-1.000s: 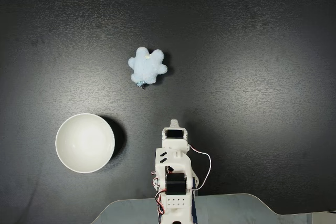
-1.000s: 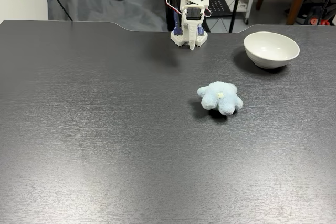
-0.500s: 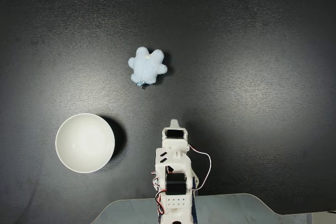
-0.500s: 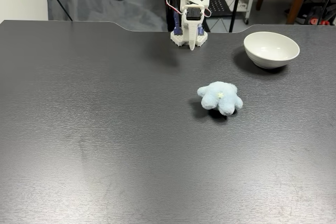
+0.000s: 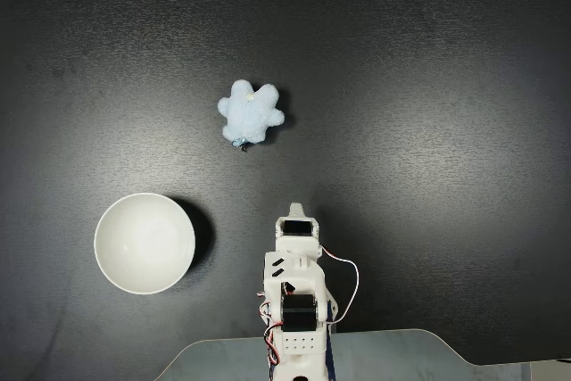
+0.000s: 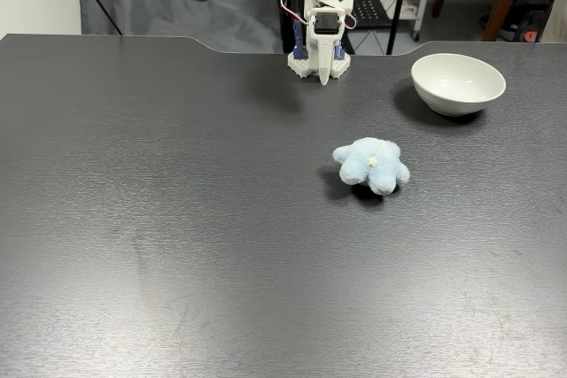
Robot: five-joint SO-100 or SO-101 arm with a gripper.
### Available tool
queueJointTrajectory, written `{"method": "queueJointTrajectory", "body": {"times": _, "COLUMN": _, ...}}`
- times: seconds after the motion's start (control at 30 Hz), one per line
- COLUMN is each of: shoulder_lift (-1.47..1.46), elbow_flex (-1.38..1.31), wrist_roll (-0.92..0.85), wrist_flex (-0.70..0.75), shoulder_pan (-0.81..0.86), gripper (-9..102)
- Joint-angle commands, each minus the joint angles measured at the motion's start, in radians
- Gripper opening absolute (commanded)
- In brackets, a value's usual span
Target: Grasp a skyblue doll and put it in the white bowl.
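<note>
Evidently nothing begun: small fluffy sky-blue plush doll [image 5: 251,112] lies alone mid-table [image 6: 177,219], well apart from round glossy white bowl [image 5: 144,243]. Arm folded at its base, fingers [image 6: 324,73] pointing down, apparently closed and empty. Next: reach out, open over doll

Bare dark worktop [image 5: 428,113] surrounds the skyblue doll [image 5: 251,113] at upper centre; the white bowl [image 5: 144,243], lower left, stands well apart from it.
</note>
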Motion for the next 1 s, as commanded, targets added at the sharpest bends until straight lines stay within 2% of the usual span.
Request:
{"method": "queueJointTrajectory", "body": {"times": 0.0, "shoulder_lift": 0.002, "elbow_flex": -0.009, "wrist_roll": 0.008, "wrist_flex": -0.025, "shoulder_pan": 0.014, "gripper": -1}}
{"method": "queueJointTrajectory", "body": {"times": 0.97, "shoulder_lift": 0.002, "elbow_flex": -0.009, "wrist_roll": 0.0, "wrist_flex": -0.025, "shoulder_pan": 0.003, "gripper": -1}}
